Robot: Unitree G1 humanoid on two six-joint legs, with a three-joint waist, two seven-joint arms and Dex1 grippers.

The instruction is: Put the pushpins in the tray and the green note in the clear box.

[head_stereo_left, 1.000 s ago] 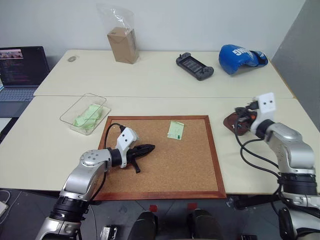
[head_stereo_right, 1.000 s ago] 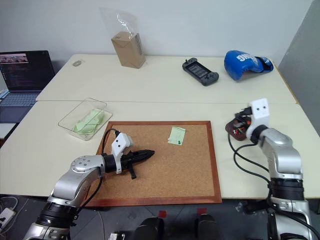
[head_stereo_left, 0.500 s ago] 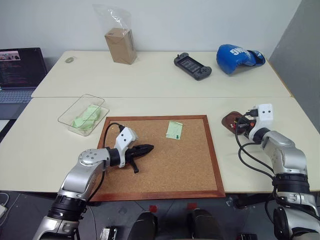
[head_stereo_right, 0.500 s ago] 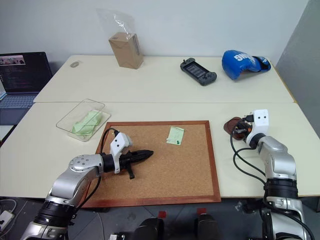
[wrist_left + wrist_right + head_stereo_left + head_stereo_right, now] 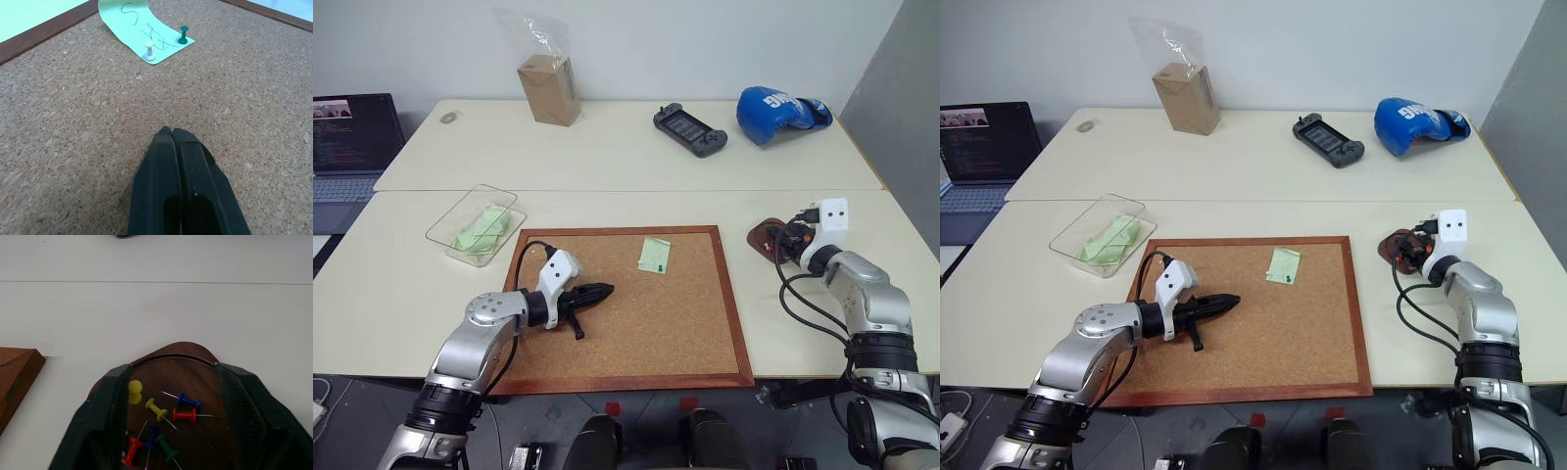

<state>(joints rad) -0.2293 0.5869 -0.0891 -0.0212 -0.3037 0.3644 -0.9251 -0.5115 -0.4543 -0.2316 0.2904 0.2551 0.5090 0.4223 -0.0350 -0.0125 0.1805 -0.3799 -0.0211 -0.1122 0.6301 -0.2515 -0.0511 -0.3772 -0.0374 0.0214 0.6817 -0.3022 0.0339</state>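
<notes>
Hovering right gripper (image 5: pixel 171 396) over the tray (image 5: pixel 171 357), fingers spread wide, gripping nothing. Lying loose in the tray: 7 pushpins (image 5: pixel 156 409). Holding left gripper (image 5: pixel 172 134) clenched and empty above the corkboard (image 5: pixel 636 323). Pinning the green note (image 5: pixel 655 255) there: 2 pins. Sitting at far left: clear box (image 5: pixel 445 227).

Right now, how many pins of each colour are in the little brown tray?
Yellow pins: 2
Blue pins: 2
Red pins: 2
Green pins: 1
Total in the tray: 7
</notes>
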